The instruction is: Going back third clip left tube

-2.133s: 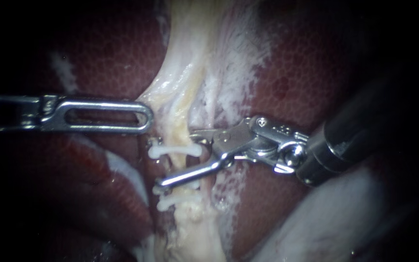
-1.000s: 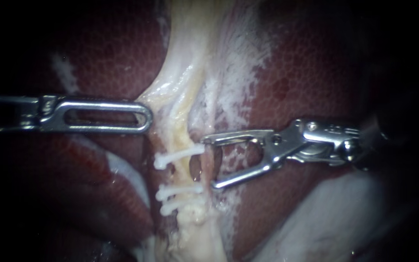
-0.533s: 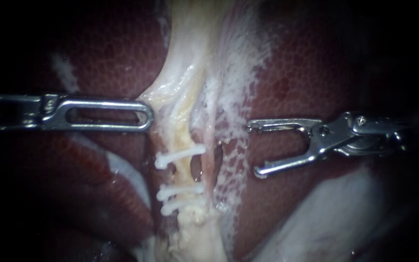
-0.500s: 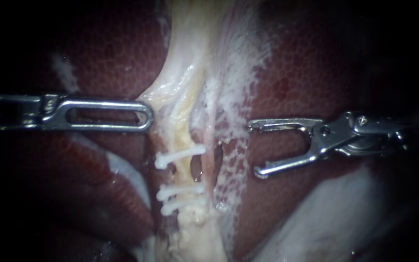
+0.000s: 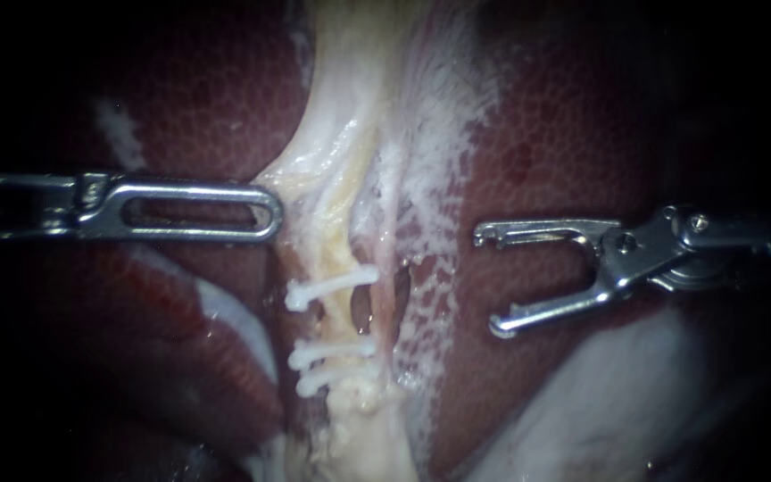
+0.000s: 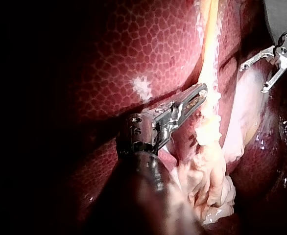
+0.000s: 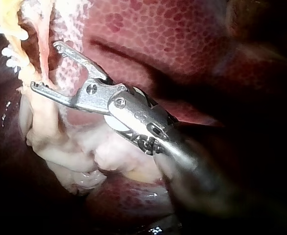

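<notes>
right instrument [image 5: 488, 282] farther back from the clips [image 5: 332, 284] on the left tube [image 5: 338, 239]

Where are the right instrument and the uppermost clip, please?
right instrument [image 5: 488, 282]: endoscope view, midway between its open tips.
uppermost clip [image 5: 332, 286]: endoscope view, middle of its white bar.

Behind everything I see mottled dark-red liver [image 5: 573, 116]; the light pools mid-frame and fades to black along the edges.
</notes>
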